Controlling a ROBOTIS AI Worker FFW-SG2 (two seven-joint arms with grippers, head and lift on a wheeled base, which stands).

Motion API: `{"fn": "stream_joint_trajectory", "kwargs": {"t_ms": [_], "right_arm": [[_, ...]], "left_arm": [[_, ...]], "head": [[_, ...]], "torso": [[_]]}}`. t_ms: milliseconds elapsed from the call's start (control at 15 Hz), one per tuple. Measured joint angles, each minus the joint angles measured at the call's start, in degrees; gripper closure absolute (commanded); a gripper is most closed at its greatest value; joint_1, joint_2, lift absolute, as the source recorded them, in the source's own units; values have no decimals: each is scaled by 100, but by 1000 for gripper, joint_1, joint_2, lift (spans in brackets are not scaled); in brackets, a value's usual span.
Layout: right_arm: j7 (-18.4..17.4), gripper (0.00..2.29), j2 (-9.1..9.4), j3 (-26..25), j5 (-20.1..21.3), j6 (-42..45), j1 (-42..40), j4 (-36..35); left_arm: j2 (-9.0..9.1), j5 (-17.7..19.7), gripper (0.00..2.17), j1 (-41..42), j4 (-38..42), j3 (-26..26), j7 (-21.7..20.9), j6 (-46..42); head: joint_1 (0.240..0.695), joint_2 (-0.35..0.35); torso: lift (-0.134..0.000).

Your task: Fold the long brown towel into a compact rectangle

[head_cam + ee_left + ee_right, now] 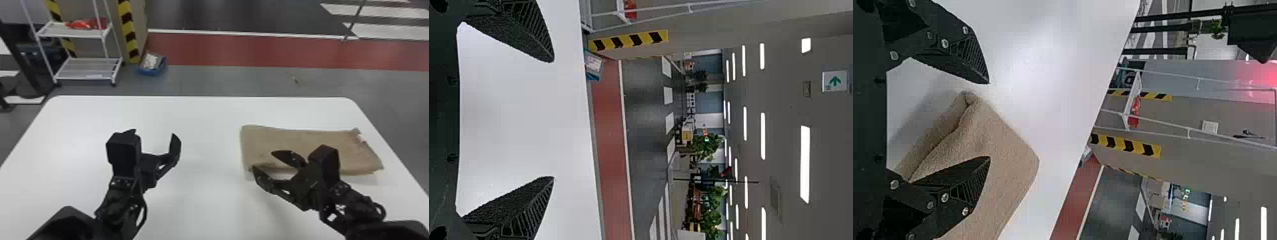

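1 towel [306,142], probably light and limp, is laid on the table's [204,191] right, best pinched at its layered left end by the open right gripper [262,160], the left gripper [154,132] also open.

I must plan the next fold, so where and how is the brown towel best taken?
Probably at the near left corner of the towel, with the right gripper coming from the robot's side and low over the table. The towel lies flat, and its stacked layers make a thick edge there that the open jaws could pinch.
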State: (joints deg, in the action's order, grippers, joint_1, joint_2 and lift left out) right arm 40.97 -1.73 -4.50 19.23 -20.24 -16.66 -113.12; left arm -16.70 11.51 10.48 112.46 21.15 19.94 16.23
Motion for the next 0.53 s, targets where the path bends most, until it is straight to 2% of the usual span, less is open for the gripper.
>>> {"fn": "stream_joint_trajectory", "kwargs": {"t_ms": [333,467,533], "right_arm": [[-163,414,19,192,280,117,201,467],[-234,505,17,172,331,145,208,503],[-251,650,18,163,382,137,221,530]], "left_arm": [[-31,7,36,28,-28,-17,-2,-37],[-32,14,36,33,-67,-21,-8,-69],[-21,14,36,32,-79,-11,-9,-77]], "head": [[695,-27],[695,-31],[695,-34]], "torso": [[-125],[-125],[-125]]}}
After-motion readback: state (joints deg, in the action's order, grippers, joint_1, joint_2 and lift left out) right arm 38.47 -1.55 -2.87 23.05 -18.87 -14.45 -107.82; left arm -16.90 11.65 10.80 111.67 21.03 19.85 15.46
